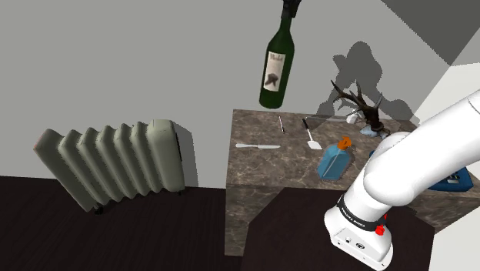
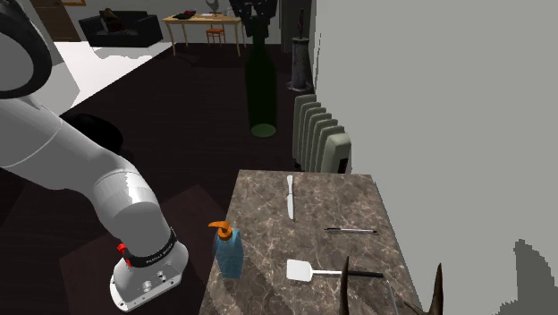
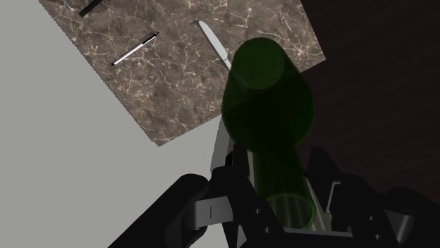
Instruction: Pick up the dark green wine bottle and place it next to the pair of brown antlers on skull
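- End effector, top centre of the shoulder view, is clamped on the neck of the dark green wine bottle; the wrist view shows both fingers pressing the neck.
- Bottle hangs base down, long axis near vertical with a slight tilt, well above the bench.
- In the second exterior view the bottle sits top centre, looking at or beyond the bench's far end, over the radiator side.
- Antlers on skull are right of and below the bottle in the shoulder view, at the bench's back corner by the wall.
- Judgement: the carry runs sideways toward frame right, then straight down to stand the base beside the antlers.
- Clutter under the path: knife, pen and spatula lie flat; the blue soap dispenser stands nearer the front edge.
- Room: a bare strip of marble lies between spatula and antlers; the wall is close behind and the prongs spread wide, so the landing spot is tight.
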`<state>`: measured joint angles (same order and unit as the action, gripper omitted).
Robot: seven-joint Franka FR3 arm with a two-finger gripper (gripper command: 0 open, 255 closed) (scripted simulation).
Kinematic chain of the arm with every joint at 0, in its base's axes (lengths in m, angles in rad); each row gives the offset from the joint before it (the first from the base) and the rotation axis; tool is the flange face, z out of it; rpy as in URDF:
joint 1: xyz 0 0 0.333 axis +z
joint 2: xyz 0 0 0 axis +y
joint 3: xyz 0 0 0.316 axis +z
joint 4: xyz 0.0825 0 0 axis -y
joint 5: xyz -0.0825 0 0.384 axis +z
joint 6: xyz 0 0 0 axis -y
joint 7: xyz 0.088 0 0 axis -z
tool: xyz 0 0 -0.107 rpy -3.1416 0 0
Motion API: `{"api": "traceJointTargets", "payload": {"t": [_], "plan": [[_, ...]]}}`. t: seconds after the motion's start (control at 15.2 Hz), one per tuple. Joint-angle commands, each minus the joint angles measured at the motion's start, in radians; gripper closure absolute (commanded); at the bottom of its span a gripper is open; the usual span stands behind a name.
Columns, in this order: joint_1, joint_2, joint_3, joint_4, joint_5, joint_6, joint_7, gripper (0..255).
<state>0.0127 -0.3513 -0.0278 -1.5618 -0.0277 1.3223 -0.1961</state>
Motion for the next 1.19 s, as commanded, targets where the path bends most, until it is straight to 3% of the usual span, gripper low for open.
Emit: {"api": "traceJointTargets", "payload": {"t": [0.0,0.86,1.12], "plan": [[0.000,0.023,-0.002,0.053,0.000,-0.031,-0.003,255],[-0.001,0.209,-0.005,0.475,0.003,-0.265,-0.012,255],[-0.033,0.106,-0.059,0.366,-0.005,-0.258,-0.101,255]]}}
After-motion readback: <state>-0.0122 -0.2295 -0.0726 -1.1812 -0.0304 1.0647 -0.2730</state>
